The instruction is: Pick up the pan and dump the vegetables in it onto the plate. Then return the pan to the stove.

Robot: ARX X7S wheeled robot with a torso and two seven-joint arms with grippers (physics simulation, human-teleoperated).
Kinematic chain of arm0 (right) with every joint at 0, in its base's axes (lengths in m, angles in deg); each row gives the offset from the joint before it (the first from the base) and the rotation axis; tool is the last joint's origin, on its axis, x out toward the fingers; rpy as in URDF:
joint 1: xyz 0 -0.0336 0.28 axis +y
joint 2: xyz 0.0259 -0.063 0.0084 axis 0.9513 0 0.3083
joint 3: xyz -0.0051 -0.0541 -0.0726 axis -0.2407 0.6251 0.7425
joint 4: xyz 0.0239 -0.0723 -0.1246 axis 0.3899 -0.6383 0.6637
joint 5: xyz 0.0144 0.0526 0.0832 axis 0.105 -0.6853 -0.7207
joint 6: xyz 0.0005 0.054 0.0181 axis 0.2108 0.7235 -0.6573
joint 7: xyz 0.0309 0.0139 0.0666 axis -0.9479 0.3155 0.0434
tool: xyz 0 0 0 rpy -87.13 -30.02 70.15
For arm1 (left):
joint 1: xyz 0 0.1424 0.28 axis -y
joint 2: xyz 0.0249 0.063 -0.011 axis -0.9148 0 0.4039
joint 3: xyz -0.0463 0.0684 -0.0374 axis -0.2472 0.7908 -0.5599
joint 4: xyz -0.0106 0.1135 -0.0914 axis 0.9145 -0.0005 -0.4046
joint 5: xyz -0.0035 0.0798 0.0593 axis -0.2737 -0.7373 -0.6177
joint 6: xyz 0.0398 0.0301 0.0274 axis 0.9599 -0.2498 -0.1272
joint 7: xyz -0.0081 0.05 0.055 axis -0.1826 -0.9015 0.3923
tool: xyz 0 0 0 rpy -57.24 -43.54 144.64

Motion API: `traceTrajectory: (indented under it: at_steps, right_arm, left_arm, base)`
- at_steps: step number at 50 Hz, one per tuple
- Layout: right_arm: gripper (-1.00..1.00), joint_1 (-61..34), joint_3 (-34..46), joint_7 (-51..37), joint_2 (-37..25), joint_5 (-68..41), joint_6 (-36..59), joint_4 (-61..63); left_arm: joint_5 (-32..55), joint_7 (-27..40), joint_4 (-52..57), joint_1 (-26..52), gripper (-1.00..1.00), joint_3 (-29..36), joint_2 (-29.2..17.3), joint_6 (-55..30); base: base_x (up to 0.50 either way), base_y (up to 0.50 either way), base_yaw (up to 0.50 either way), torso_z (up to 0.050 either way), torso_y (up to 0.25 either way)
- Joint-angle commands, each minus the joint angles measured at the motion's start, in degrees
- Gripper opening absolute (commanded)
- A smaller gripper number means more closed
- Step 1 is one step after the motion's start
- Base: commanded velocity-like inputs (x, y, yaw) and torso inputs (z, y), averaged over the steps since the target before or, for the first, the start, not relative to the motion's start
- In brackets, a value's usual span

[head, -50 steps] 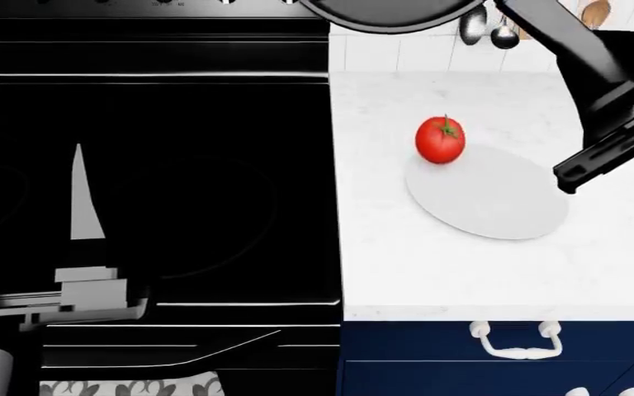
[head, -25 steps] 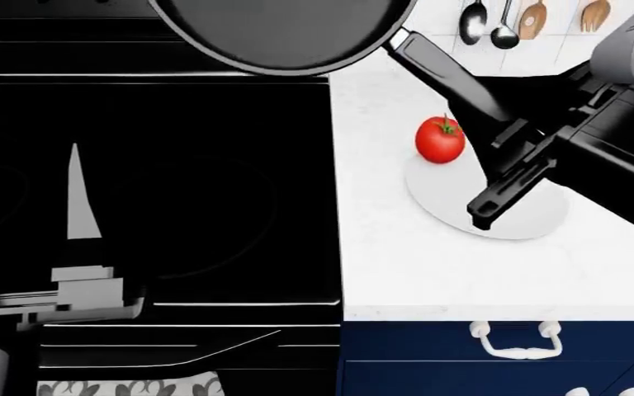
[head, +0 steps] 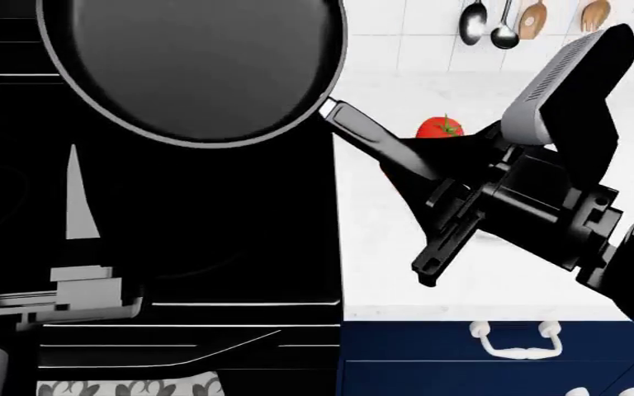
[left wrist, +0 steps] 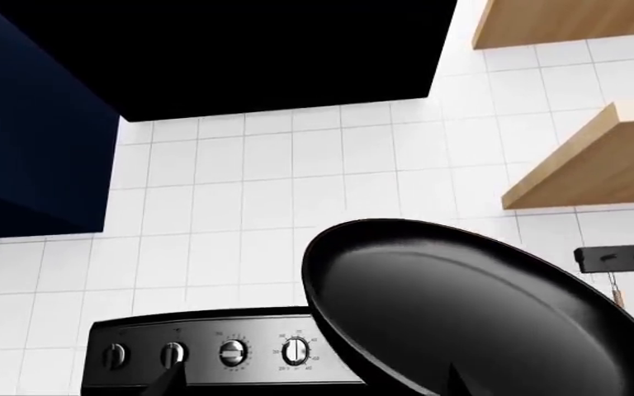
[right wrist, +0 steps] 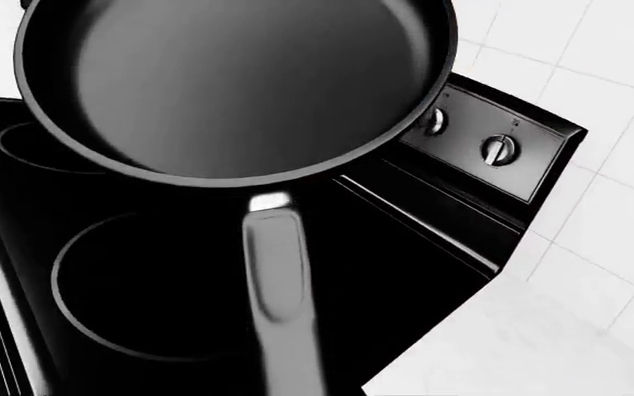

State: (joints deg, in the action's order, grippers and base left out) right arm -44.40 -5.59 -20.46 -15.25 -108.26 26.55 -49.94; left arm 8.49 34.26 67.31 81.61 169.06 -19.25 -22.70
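The black pan [head: 191,66] hangs empty above the stove [head: 185,239], tilted toward me. My right gripper [head: 446,206] is shut on the end of its long handle [right wrist: 275,272]. The right wrist view shows the pan [right wrist: 229,82] over a cooktop burner ring. The red tomato [head: 441,127] lies on the plate's edge, half hidden behind the right arm. The plate is hidden under that arm. My left gripper [left wrist: 313,384] is open and holds nothing; it is low at the stove's front left, and its grey finger [head: 78,198] points at the back panel [left wrist: 207,353].
White counter [head: 389,272] lies right of the stove, with navy drawers and a white pull [head: 515,340] below. Spoons and wooden utensils [head: 504,23] hang on the tiled wall. A patterned towel [head: 130,386] hangs on the oven door. Wooden shelves [left wrist: 598,161] are on the wall.
The right arm has swung the pan left and down, from over the counter's back edge to above the cooktop. The arm now covers the plate. The tomato and the left arm stayed put.
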Motion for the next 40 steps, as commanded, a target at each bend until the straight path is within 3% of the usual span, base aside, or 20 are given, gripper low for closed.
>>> traceTrajectory:
  at_steps: [1,40]
  right_arm:
    - [-1.00,0.1,-1.6,-0.2,2.1,0.2,-0.5,0.2]
    - [-1.00,2.8,2.1,0.7,3.4,-1.4,1.3,0.8]
  left_arm:
    - [-0.5,-0.2,-0.7,-0.7,1.00,0.0,0.2,0.6]
    - [-0.2,-0.5,-0.3,-1.2,1.00,-1.2,0.0,0.1]
  base:
    - [0.00,0.00,0.00,0.000,0.000]
    - [0.00,0.00,0.00,0.001,0.001]
